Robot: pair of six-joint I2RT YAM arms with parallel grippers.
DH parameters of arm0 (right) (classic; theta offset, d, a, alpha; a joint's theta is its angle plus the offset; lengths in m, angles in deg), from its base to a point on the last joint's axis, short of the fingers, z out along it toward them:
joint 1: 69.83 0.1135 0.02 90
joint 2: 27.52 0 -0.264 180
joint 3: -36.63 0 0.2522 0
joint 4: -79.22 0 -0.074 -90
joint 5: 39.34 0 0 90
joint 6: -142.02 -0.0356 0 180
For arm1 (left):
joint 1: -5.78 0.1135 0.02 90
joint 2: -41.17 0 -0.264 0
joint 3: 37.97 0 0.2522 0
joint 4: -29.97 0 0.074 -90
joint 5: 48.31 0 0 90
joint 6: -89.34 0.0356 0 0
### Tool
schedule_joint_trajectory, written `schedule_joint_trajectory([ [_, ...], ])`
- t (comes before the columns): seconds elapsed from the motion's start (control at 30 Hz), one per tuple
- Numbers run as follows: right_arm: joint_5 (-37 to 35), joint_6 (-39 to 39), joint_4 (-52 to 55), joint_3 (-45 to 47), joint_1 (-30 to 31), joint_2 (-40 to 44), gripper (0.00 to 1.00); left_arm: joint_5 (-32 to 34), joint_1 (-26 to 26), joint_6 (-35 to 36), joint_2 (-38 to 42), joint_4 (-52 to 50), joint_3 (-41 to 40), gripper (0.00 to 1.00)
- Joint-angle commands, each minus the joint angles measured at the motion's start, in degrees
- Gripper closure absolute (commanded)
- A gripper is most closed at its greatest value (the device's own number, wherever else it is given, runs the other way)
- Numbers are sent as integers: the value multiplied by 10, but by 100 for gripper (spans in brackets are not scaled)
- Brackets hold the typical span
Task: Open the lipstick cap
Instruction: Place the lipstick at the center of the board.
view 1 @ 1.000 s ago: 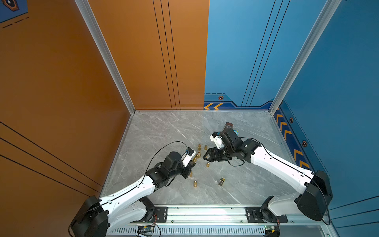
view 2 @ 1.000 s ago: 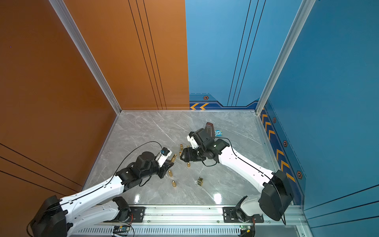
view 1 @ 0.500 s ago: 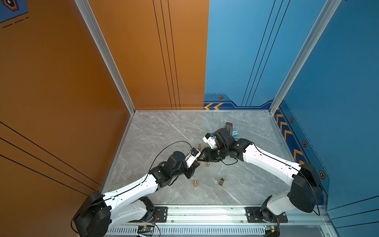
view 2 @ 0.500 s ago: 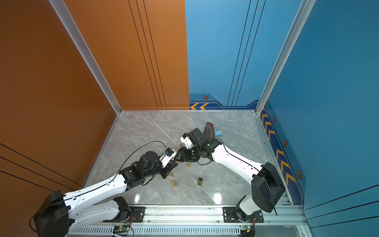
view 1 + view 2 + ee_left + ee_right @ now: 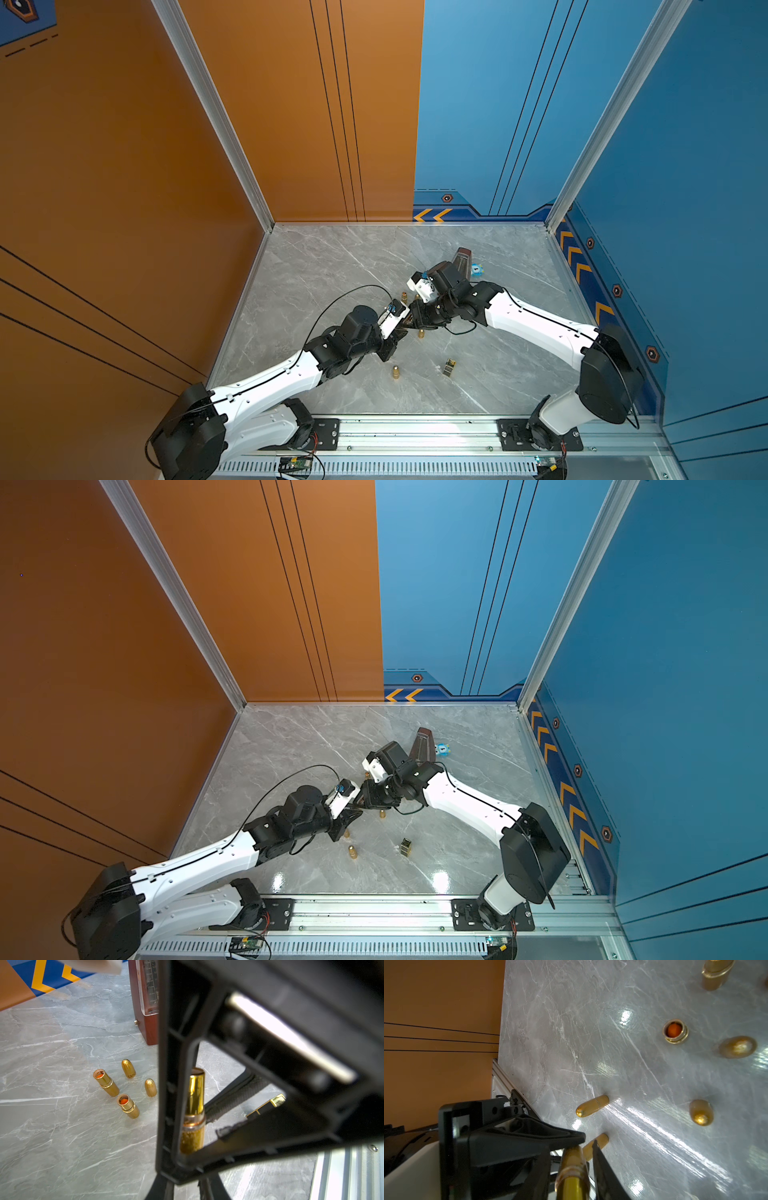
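Note:
A gold lipstick (image 5: pixel 194 1095) is held above the marble floor where my two arms meet. It has a shiny upper tube, a ring and a glittery lower part. My left gripper (image 5: pixel 188 1167) is shut on the glittery end, its fingertips hidden behind the right gripper's black frame. My right gripper (image 5: pixel 572 1153) has its fingers on either side of the lipstick (image 5: pixel 574 1167), with only narrow gaps showing. I cannot tell whether the shiny end is the cap. In both top views the left gripper (image 5: pixel 401 327) (image 5: pixel 352 809) and right gripper (image 5: pixel 416 320) (image 5: pixel 366 802) stand tip to tip.
On the floor stand two open lipstick bases (image 5: pixel 106 1084) (image 5: pixel 127 1105) and two loose bullet caps (image 5: pixel 128 1068) (image 5: pixel 150 1087). A wooden metronome (image 5: pixel 462 259) and a small blue toy (image 5: pixel 476 270) sit behind. A closed gold lipstick (image 5: pixel 395 372) and a black-gold one (image 5: pixel 449 368) lie nearer the rail.
The two arms have come together from about a hand's width apart. The right gripper has reached the lipstick in the left gripper and narrowed its fingers round it.

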Motion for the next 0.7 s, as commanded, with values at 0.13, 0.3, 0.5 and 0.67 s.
schedule_joint_trajectory([
  [0.13, -11, 16, -3, -1, 3, -2, 78, 10, -5, 12, -4, 11, 17, 100],
  [0.3, -31, 25, 13, -7, 3, 8, 80, 19, -5, 12, -1, 10, 14, 100],
  [0.5, -86, 39, 43, -17, 4, 25, 81, 36, -4, 8, 8, 10, 5, 100],
  [0.67, -137, 49, 70, -28, 6, 31, 82, 53, -2, 4, 19, 10, -4, 93],
])
